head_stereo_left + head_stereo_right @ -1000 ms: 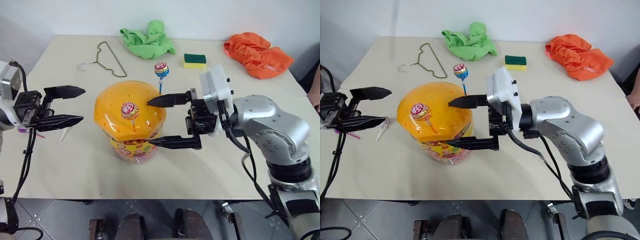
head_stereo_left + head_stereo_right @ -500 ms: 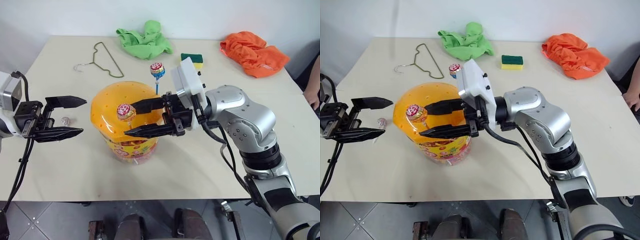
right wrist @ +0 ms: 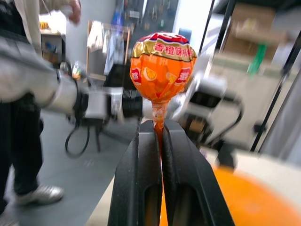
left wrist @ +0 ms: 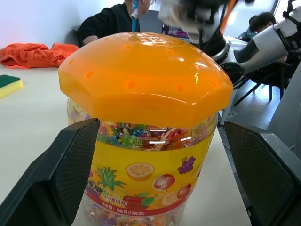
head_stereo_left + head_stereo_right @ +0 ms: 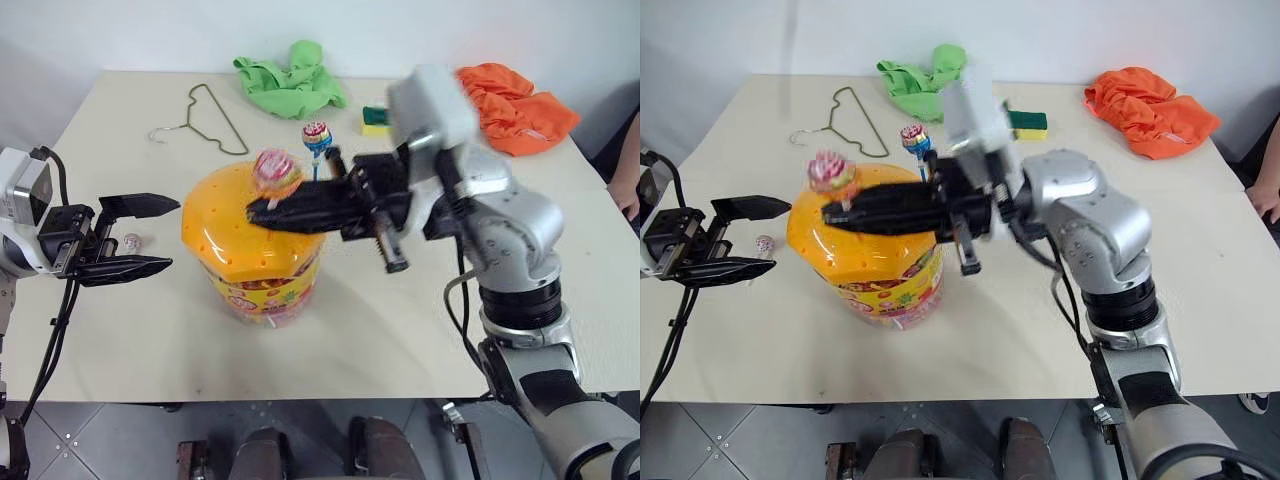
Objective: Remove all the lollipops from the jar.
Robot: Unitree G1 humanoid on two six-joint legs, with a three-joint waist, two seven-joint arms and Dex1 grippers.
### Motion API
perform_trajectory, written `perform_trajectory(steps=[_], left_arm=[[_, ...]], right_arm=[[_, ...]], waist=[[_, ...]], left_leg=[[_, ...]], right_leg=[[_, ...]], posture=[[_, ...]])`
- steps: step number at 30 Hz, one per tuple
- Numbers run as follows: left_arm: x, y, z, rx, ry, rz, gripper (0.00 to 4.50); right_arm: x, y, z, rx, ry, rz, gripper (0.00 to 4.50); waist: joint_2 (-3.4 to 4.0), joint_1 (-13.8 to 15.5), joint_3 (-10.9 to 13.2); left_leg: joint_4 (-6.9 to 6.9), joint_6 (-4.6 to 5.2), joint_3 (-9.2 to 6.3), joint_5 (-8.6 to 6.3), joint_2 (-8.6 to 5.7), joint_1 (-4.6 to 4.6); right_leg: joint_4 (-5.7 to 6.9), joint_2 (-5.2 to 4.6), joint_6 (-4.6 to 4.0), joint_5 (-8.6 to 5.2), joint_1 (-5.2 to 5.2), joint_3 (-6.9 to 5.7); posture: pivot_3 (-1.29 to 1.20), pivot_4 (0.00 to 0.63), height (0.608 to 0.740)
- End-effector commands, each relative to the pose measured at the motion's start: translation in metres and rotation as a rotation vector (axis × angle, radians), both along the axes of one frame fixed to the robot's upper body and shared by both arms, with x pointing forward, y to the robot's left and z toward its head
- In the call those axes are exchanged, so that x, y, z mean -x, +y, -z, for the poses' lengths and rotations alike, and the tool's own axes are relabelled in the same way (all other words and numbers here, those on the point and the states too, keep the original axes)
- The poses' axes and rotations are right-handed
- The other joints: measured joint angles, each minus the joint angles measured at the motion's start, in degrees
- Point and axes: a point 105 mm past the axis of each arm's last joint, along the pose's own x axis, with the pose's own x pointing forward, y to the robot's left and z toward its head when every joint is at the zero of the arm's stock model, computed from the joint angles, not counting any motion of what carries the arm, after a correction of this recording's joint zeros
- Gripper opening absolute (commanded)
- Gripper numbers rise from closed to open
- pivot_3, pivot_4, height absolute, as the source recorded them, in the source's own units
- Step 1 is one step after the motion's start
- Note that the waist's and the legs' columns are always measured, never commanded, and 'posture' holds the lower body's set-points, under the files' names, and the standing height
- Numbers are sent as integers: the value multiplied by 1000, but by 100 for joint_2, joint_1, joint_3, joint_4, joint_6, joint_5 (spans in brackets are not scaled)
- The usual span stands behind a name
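Note:
The jar [image 5: 255, 262] is a clear tub with a domed orange lid [image 4: 146, 70], standing at the table's middle. My right gripper [image 5: 258, 211] reaches over the lid from the right and is shut on the orange stick of a lollipop [image 3: 162, 66], whose wrapped head [image 5: 276, 169] is raised above the lid. At the lid's far side stands a second lollipop [image 5: 317, 137] on a blue stick. A third lollipop [image 5: 131, 241] lies on the table left of the jar. My left gripper [image 5: 172, 236] hangs open left of the jar, its fingers [image 4: 70, 174] apart from it.
At the back of the table lie a green cloth [image 5: 290, 85], a wire hanger [image 5: 205, 120], a yellow-green sponge [image 5: 375, 118] and an orange cloth [image 5: 520, 95]. A person's arm [image 5: 625, 180] shows at the right edge.
My right gripper has shut on the lollipop that stood in the near part of the lid and has lifted it upward. The left gripper has stayed open in place.

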Motion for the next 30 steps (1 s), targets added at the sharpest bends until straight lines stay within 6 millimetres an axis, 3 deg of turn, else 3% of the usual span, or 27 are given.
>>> perform_trajectory(steps=[1,5,8,12,16,19,22,25,30], left_arm=[[17,0,-12,-4,-64,117,4500],[20,8,-16,0,-75,89,4500],[23,12,-24,8,-107,74,4500],[27,11,-32,30,-138,88,4500],[31,7,-38,43,-153,117,4500],[32,5,-41,50,-161,131,4500],[32,4,-40,44,-156,133,4500],[31,3,-39,43,-152,132,4500],[28,-3,-39,55,-157,148,4500]], right_arm=[[4,-24,-16,-28,-20,14,20],[8,-59,-11,82,22,119,20],[6,-88,-6,168,86,304,20],[-12,-123,10,267,188,579,20],[-42,-174,49,431,380,921,20],[-54,-201,75,462,486,1047,20],[-80,-262,137,583,647,1348,20],[-104,-302,164,568,730,1589,20],[-124,-320,185,540,805,1684,20]], waist=[[1,0,0],[0,31,1],[1,30,1],[1,32,1],[1,32,1],[-4,43,-2],[-1,56,0],[5,39,3],[37,-4,22]], left_leg=[[0,0,1,0,0,0],[0,6,-3,-4,-2,-3],[-3,6,-1,-7,-2,-3],[-3,5,4,-9,0,-1],[-3,5,12,-10,0,0],[-2,5,12,-11,0,-1],[-1,5,18,-11,-3,1],[-1,6,23,-11,-6,0],[-4,2,28,-9,1,0]], right_leg=[[0,0,0,0,0,0],[-2,-5,0,0,0,0],[-4,-5,0,0,0,-1],[-6,-5,0,0,0,2],[-9,-6,0,0,0,10],[-11,-7,1,0,1,11],[-11,-9,3,1,1,14],[-14,-12,3,1,0,16],[-22,-4,3,1,-2,16]], posture=[[0,150,740],[0,150,740],[0,150,740],[0,150,740],[0,150,740],[0,150,740],[0,150,740],[0,150,740],[0,150,740]])
